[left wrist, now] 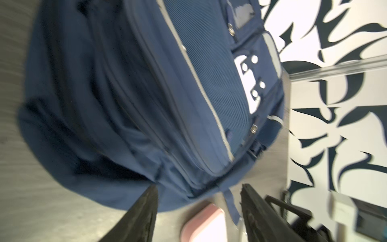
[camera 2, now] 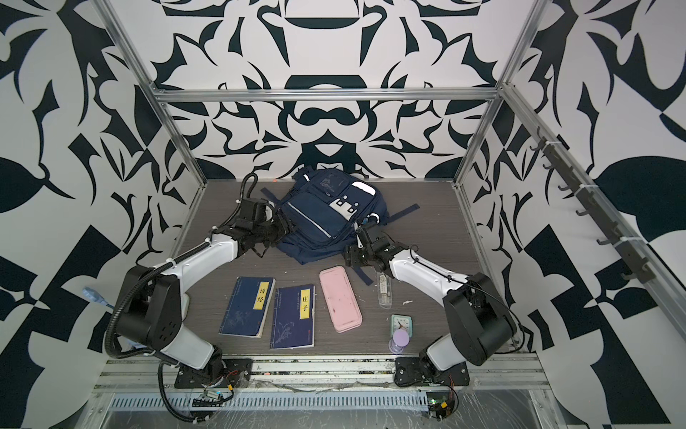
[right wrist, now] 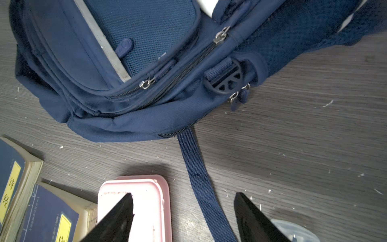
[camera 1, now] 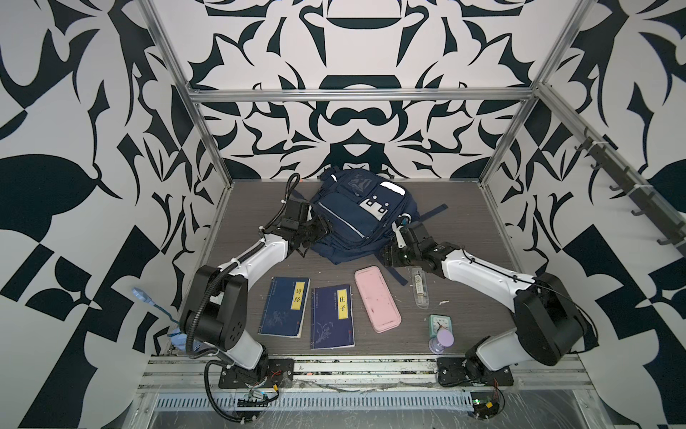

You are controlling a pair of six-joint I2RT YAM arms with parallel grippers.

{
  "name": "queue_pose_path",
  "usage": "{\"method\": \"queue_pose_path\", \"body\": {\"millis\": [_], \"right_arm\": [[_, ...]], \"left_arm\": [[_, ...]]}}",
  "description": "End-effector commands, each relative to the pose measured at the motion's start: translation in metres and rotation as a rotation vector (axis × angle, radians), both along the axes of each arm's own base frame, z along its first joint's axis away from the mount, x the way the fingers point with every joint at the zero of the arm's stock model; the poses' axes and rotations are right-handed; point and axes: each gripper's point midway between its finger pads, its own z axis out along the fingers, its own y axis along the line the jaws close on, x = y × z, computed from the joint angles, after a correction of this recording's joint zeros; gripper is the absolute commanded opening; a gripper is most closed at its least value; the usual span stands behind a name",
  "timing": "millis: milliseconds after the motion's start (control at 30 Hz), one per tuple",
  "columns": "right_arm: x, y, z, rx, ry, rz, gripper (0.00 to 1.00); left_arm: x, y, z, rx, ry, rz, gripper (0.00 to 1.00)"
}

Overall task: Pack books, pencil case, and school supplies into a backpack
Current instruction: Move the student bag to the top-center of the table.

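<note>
The navy backpack [camera 1: 356, 215] [camera 2: 323, 219] lies flat at the back of the table, front pockets up. My left gripper [camera 1: 322, 231] [left wrist: 199, 186] is open at its left side, and the blurred left wrist view shows the fabric [left wrist: 146, 94] just past the fingertips. My right gripper [camera 1: 388, 256] [right wrist: 184, 194] is open and empty near the backpack's front right corner, over a loose strap [right wrist: 194, 167]. Two navy books [camera 1: 285, 306] [camera 1: 332, 317], the pink pencil case [camera 1: 376, 299] [right wrist: 146, 201] and the clear supplies packet [camera 1: 419, 288] lie in a row nearer the front.
A mint-green clock [camera 1: 440, 323] and a purple hourglass [camera 1: 441, 340] stand at the front right. Metal frame posts and patterned walls close in the table on three sides. Another backpack strap [camera 1: 432, 211] trails to the right.
</note>
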Motion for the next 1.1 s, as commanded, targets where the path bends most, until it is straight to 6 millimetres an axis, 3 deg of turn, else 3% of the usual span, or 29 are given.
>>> {"method": "queue_pose_path", "body": {"millis": [0, 200, 600, 933, 1067], "right_arm": [[0.003, 0.001, 0.015, 0.023, -0.046, 0.004, 0.76], [0.003, 0.001, 0.017, 0.032, -0.044, 0.000, 0.65], [-0.002, -0.003, 0.014, 0.026, -0.035, -0.006, 0.45], [-0.002, -0.001, 0.012, 0.025, -0.026, -0.002, 0.36], [-0.002, 0.000, 0.011, 0.026, -0.021, 0.002, 0.34]], "left_arm": [[-0.011, -0.014, 0.002, -0.103, 0.049, 0.014, 0.66], [-0.016, -0.028, -0.019, -0.155, 0.119, 0.040, 0.65], [-0.002, -0.039, -0.047, -0.159, 0.161, 0.070, 0.57], [0.005, -0.040, -0.055, -0.158, 0.142, 0.078, 0.54], [0.004, -0.041, -0.048, -0.163, 0.131, 0.069, 0.51]]}}
